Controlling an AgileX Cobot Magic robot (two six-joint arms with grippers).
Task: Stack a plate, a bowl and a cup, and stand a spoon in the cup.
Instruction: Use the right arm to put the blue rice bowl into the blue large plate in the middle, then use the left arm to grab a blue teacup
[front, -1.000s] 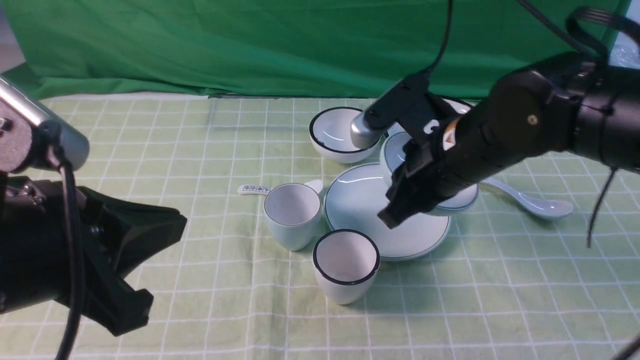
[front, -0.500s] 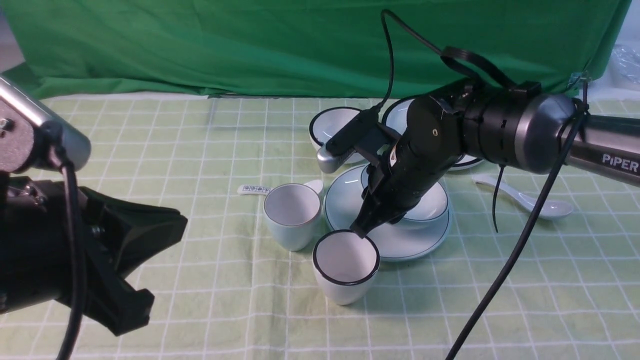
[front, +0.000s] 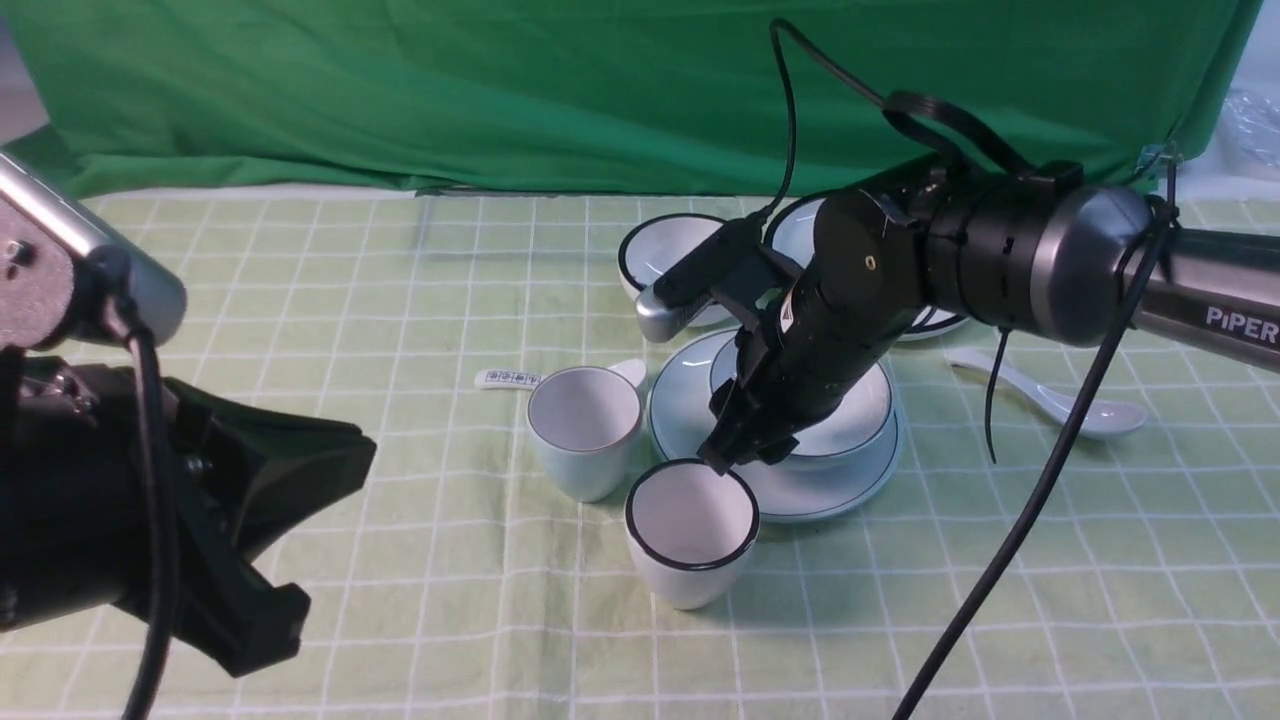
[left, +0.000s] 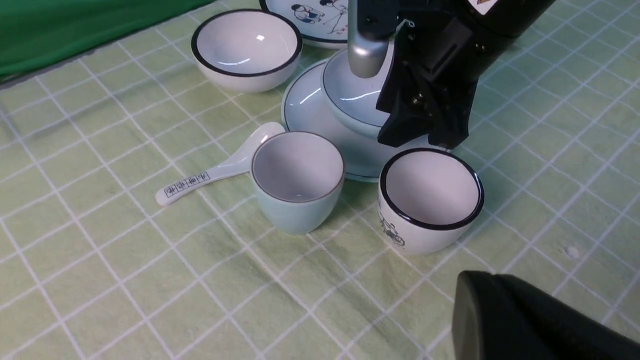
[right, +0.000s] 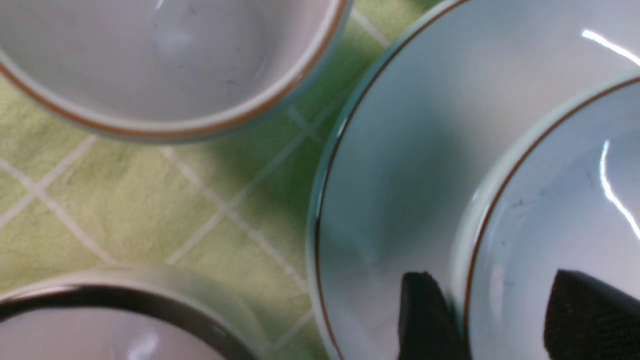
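The bowl (front: 850, 410) sits in the plate (front: 690, 410) at mid-table. My right gripper (front: 735, 455) is open and straddles the bowl's near-left rim. In the right wrist view one finger (right: 425, 315) is outside the bowl's (right: 565, 190) wall, over the plate (right: 400, 165), and the other finger (right: 585, 310) is inside, clear of the wall. The cup (front: 585, 430) stands upright just left of the plate. The spoon (front: 1060, 400) lies on the cloth to the right. My left gripper (front: 330, 470) is shut, empty and high at the near left.
A black-rimmed cup (front: 690, 530) stands right in front of the plate, almost under my right fingertips. A black-rimmed bowl (front: 665, 260) and a picture plate (left: 320, 15) lie behind. A spoon with printed marks (front: 510, 378) lies behind the cup.
My right arm brought the bowl left and down onto the plate, then its jaws opened and let go of the rim. The left arm has stayed put.
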